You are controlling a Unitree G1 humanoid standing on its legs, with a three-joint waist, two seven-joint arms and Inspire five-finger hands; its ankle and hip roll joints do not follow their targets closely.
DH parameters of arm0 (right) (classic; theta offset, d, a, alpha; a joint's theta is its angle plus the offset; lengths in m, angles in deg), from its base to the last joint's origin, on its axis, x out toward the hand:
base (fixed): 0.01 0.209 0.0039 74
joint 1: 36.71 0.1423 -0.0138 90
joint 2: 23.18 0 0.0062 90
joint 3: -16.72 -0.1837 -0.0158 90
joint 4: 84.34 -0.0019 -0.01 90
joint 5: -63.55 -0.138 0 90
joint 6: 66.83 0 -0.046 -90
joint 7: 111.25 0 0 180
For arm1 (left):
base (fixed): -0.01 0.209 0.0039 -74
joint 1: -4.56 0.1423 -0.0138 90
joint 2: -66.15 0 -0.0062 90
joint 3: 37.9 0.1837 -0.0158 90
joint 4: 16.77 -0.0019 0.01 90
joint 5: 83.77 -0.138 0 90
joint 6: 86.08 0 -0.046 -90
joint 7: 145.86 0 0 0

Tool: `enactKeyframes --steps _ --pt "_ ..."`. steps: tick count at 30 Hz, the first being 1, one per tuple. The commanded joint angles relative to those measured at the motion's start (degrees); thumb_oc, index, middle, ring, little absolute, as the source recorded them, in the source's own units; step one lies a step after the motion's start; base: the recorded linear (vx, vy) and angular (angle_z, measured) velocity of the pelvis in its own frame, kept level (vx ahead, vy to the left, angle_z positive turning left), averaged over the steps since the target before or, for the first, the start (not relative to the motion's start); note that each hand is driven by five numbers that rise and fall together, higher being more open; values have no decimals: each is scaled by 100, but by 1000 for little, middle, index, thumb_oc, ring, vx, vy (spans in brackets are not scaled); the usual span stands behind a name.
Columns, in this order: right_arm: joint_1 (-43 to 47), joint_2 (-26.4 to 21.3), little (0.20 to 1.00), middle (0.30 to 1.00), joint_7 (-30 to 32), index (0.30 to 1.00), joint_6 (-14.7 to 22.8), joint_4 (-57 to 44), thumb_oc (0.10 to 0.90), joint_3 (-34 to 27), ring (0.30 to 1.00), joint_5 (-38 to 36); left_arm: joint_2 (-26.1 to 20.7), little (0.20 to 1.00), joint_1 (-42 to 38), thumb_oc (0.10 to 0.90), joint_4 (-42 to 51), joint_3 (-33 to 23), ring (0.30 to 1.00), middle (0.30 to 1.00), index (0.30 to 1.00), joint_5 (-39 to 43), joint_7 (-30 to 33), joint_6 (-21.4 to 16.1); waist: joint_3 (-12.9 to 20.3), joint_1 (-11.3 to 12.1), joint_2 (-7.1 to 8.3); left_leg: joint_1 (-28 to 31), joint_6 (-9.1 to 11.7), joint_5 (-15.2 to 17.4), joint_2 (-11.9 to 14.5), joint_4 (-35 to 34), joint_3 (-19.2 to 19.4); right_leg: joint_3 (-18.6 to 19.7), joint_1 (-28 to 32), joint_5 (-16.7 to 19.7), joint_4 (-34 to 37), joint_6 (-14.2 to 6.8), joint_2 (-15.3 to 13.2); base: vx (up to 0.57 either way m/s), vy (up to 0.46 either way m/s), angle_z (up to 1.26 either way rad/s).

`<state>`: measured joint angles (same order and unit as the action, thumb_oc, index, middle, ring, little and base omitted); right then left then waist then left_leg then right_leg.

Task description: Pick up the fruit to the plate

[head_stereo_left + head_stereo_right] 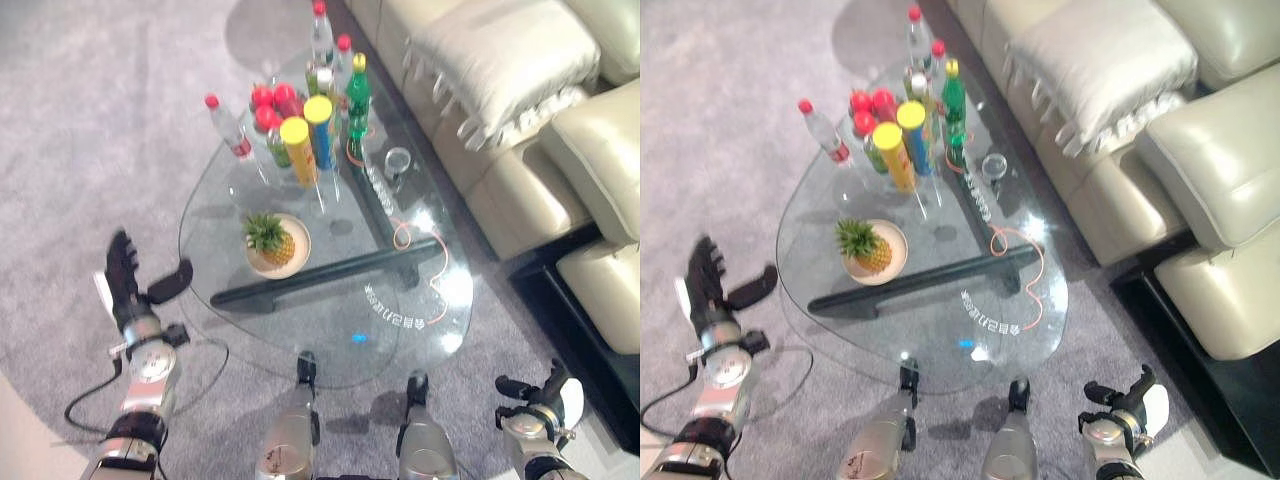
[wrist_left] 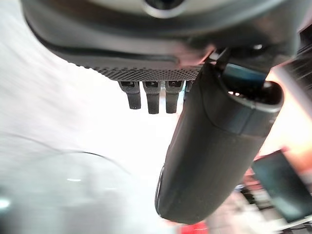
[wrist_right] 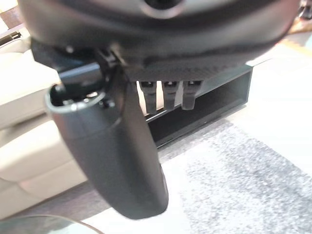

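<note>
A pineapple [image 1: 272, 238] lies on a plate [image 1: 296, 259] at the centre of the frame, on the glass table [image 1: 330, 340]. The left hand [image 1: 125, 275] at lower left is spread wide and empty; the right hand [image 1: 545, 395] at lower right is relaxed, holding nothing.

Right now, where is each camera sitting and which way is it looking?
Left eye view: on the head, looking down at the glass table, pineapple on its plate; left robot hand low left.
Right eye view: same scene, slightly shifted; right robot hand low right.
Left wrist view: along its open hand toward carpet.
Right wrist view: along its open hand toward the sofa.
</note>
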<state>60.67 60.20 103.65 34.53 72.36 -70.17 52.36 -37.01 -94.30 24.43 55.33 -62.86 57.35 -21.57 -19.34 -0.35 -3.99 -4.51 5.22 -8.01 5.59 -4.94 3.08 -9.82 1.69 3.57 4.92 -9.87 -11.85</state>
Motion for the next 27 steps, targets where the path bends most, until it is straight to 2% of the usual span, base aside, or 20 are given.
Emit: enactKeyframes --steps 1,3,5,8,13,20,27 --pt "-402 -294 900 900 -454 900 -191 337 800 -254 900 239 -86 900 -148 800 -929 -388 900 900 900 -30 -778 295 868 -3 235 407 42 493 -47 -6 -5 193 -146 -151 -485 82 65 155 -7 -4" --pt "-493 -280 900 900 -927 900 -457 498 800 -241 900 187 51 900 56 800 -1446 -352 900 900 900 -237 -1255 780 1026 -6 253 533 54 536 -21 -6 9 148 12 -153 -407 80 75 118 -4 -2" --pt "-526 -271 900 900 -1297 900 -620 675 800 -213 900 245 190 900 247 800 -1868 -279 900 900 900 -520 -1452 957 1131 -13 266 649 67 574 11 -6 44 118 138 -154 -351 73 85 76 12 0" --pt "-563 -207 900 900 -1815 900 -677 986 800 -178 900 510 423 900 461 800 -2405 -226 900 900 900 -810 -2222 1367 1289 -19 286 790 78 645 67 -6 99 83 297 -199 -297 66 96 66 23 -1" --pt "-522 -39 900 900 -2423 900 -1001 1208 800 -52 900 470 680 900 545 800 -2626 25 900 900 900 -982 -2943 1918 1421 -29 300 960 63 745 94 -6 146 41 463 -253 -252 65 107 41 14 0" --pt "-448 166 900 900 -2978 900 -1185 1259 800 262 900 697 826 900 483 800 -2699 425 900 900 900 -1039 -3706 2339 1491 -96 274 1107 50 805 152 -6 260 26 562 -247 -198 46 80 12 10 -7" --pt "-383 276 900 900 -3006 900 -1639 1261 800 526 900 761 919 900 419 800 -2697 564 900 900 900 -1006 -3735 2453 1516 -138 238 1140 83 802 200 -6 291 23 590 -244 -151 53 75 -2 6 -3"
